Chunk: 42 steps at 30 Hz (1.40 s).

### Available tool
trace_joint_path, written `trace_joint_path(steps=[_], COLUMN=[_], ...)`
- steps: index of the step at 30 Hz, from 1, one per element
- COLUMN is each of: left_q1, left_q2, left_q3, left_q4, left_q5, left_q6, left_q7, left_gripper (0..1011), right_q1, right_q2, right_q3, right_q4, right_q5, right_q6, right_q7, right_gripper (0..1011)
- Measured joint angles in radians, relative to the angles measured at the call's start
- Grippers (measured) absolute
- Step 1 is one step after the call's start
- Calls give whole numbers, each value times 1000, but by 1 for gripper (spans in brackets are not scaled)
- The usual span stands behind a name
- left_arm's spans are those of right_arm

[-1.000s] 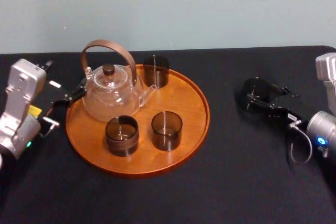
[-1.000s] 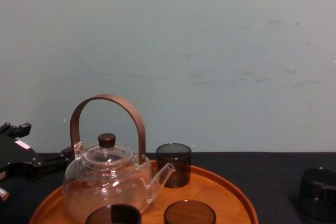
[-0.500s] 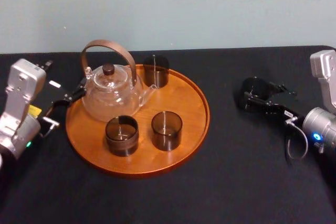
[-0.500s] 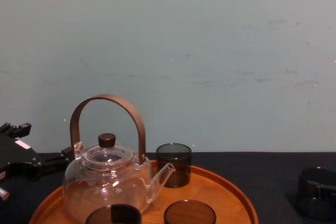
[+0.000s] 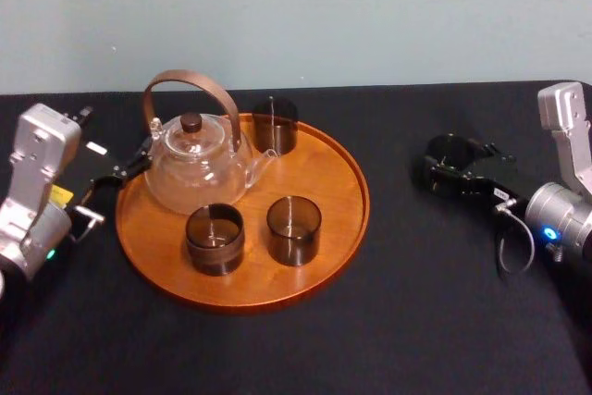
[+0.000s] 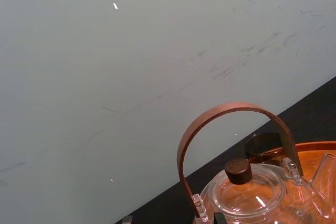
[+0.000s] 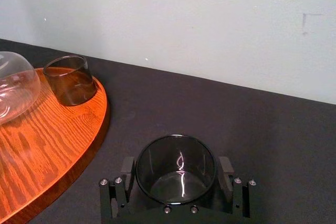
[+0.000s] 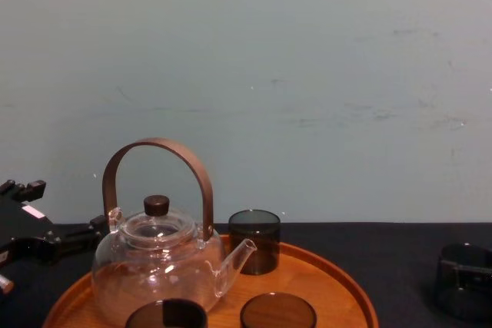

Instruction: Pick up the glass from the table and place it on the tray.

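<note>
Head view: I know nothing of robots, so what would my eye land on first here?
The round orange-brown tray glows against the black table, carrying a clear glass teapot with a brown arched handle and three smoky glasses. To its right, the right gripper is open around a fourth glass, while the left gripper sits parked by the tray's left rim.

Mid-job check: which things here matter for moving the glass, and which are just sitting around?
In the job: glass, between the right gripper's open fingers on the table; tray.
Just lying about: teapot and three other glasses on the tray; left gripper, parked beside the tray's left edge.
</note>
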Motion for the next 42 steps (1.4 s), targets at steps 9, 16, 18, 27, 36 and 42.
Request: trace_joint_path(steps=[9,16,18,27,36,42], left_q1=[0,0,0,0,0,0], left_q2=[0,0,0,0,0,0], left_q3=[0,0,0,0,0,0], left_q4=[0,0,0,0,0,0], left_q5=[0,0,0,0,0,0], left_q6=[0,0,0,0,0,0], left_q7=[0,0,0,0,0,0], left_gripper=[1001,1001,1001,1001,1001,1001], right_q1=[25,25,25,23,23,22], right_q2=[-13,-13,-13,-12,-11,-11], right_q3=[-8,-8,-8,-7,-7,-7], right_q4=[35,36,36,34,32,32], right_q5=[-16,-17,-17,-15,-14,-14], right_q6=[-14,-14,-14,-13,-12,-12], right_q7=[11,11,11,11,11,10], right_gripper=[1002,1002,1002,930,916,917])
